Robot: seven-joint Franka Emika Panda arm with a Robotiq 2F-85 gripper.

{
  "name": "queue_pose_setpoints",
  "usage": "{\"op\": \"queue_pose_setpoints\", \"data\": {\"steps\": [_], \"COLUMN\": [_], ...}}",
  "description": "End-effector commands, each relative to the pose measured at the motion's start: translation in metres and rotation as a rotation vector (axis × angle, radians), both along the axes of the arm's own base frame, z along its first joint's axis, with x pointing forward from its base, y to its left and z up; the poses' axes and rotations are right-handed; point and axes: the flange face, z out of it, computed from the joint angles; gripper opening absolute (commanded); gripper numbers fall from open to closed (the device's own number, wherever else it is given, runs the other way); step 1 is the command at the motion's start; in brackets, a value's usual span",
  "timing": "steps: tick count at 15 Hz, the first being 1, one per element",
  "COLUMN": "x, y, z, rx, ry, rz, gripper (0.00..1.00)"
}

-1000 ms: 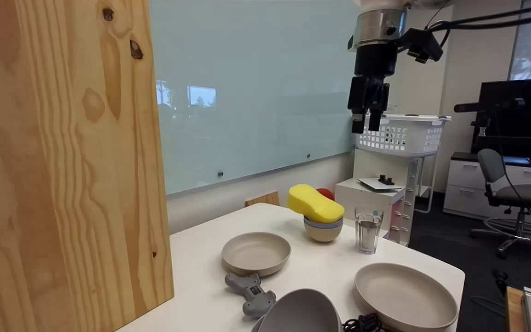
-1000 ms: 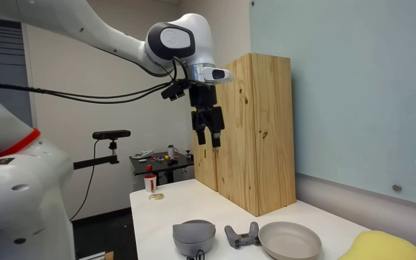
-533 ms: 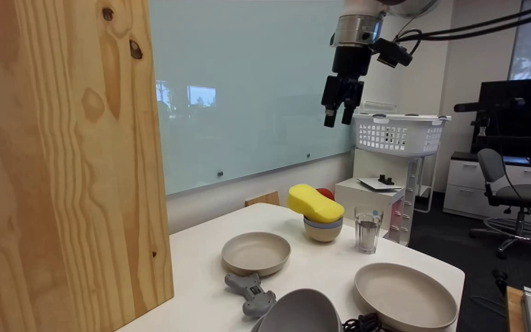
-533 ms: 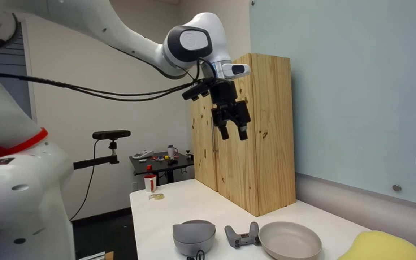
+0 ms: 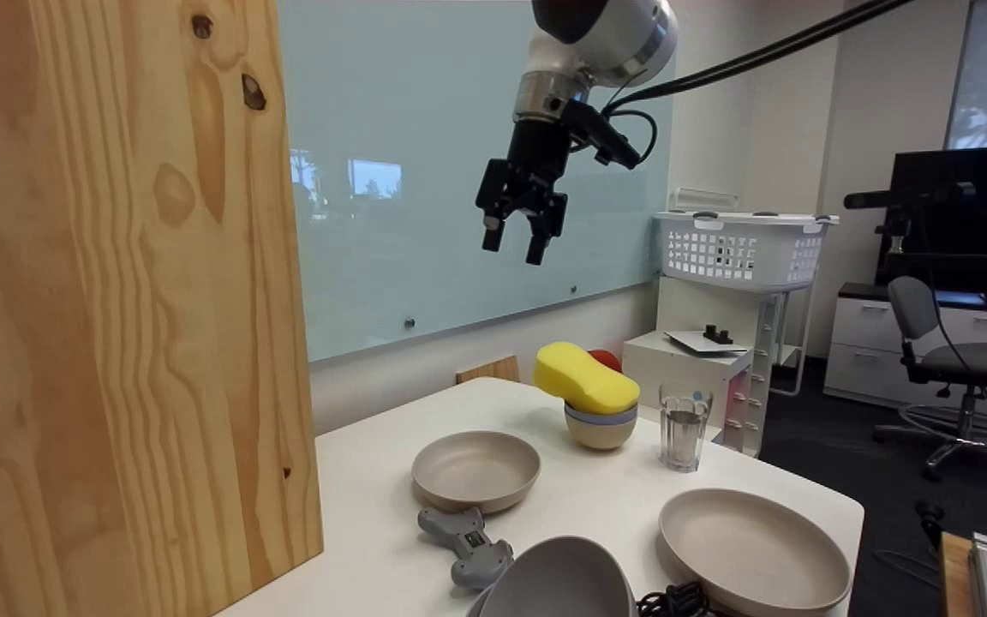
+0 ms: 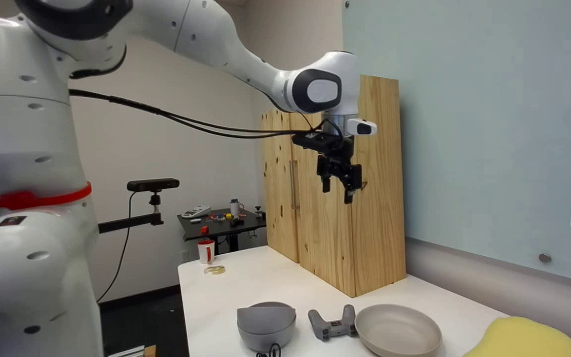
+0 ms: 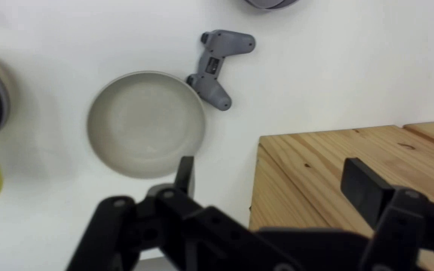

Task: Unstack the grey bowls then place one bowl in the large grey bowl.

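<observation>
The two dark charcoal-grey bowls stand stacked on the table. The inner bowl (image 6: 266, 318) sits tilted inside the outer bowl (image 6: 261, 342); the inner bowl also shows at the bottom edge of an exterior view (image 5: 566, 578). Only a sliver of the stack (image 7: 268, 3) shows at the top of the wrist view. The large grey bowl, light taupe-grey, lies upright and empty in both exterior views (image 5: 476, 470) (image 6: 398, 331) and the wrist view (image 7: 145, 120). My gripper (image 5: 513, 251) (image 6: 337, 195) is open and empty, high above the table. In the wrist view its fingers (image 7: 269, 165) spread over the wooden cabinet's corner.
A grey game controller (image 5: 468, 547) lies between the stack and the large grey bowl. A wide beige bowl (image 5: 755, 548), black cable (image 5: 673, 602), drinking glass (image 5: 684, 433) and a small bowl (image 5: 601, 433) with a yellow sponge (image 5: 583, 377) stand around. A tall wooden cabinet (image 6: 377, 188) rises nearby.
My gripper has moved across above the table, leftward in an exterior view and rightward in the other view, and its tilt has changed. The bowls have not moved.
</observation>
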Motion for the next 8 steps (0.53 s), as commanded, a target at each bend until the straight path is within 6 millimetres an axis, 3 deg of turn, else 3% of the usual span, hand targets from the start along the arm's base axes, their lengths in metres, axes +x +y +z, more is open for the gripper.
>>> {"op": "queue_pose_setpoints", "data": {"steps": [1, 5, 8], "x": [0.024, 0.013, 0.008], "y": [0.021, 0.040, 0.048], "z": [0.010, 0.034, 0.020], "rx": [0.095, 0.078, 0.112], "ry": [0.172, 0.287, 0.298], "rz": [0.031, 0.041, 0.041], "gripper": [1.00, 1.00, 1.00]}}
